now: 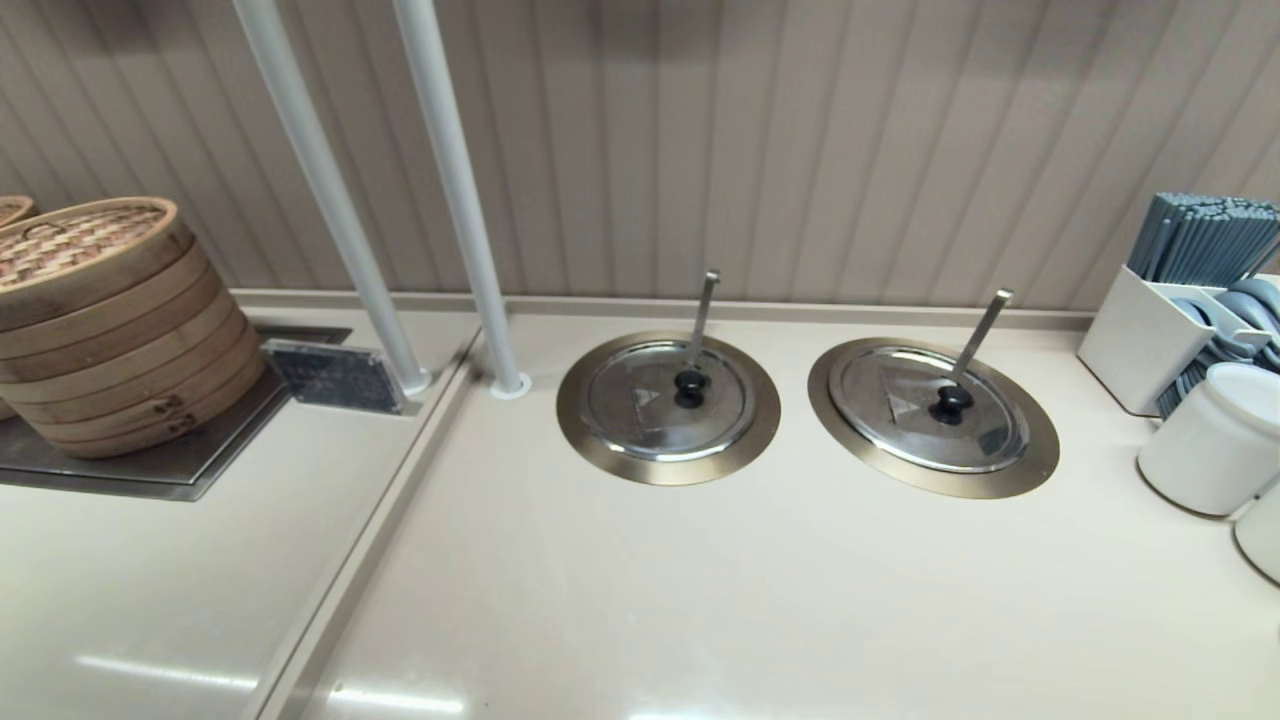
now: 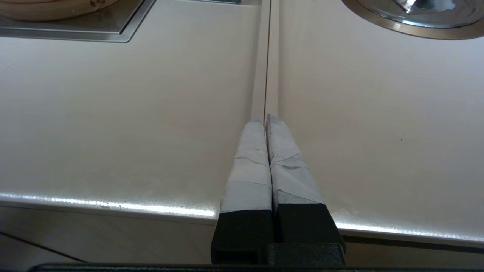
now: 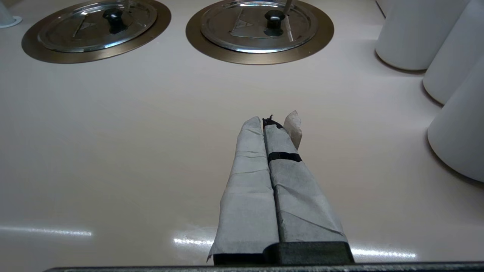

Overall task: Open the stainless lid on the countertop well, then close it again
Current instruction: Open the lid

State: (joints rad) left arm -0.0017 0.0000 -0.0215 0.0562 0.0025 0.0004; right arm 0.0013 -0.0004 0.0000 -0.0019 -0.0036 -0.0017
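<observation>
The stainless lid (image 1: 915,440) lies shut on the right-hand countertop well, whose bronze-grey flange (image 1: 940,484) rings it. It has a black knob (image 1: 950,400), a pale triangular patch and a slanted ladle rod (image 1: 982,335). The right wrist view shows the same lid (image 3: 245,36) and flange (image 3: 261,57) far ahead of my right gripper (image 3: 263,121), which is shut and holds nothing. My left gripper (image 2: 266,118) is also shut and empty, over the counter's seam near the front edge. Neither gripper shows in the head view.
The twin lid (image 1: 650,425) with the near-vertical rod covers the left well. Stacked bamboo steamers (image 1: 110,320) stand far left. Two white poles (image 1: 460,200) rise behind. White pots (image 1: 1215,440) and a utensil caddy (image 1: 1150,335) crowd the right edge.
</observation>
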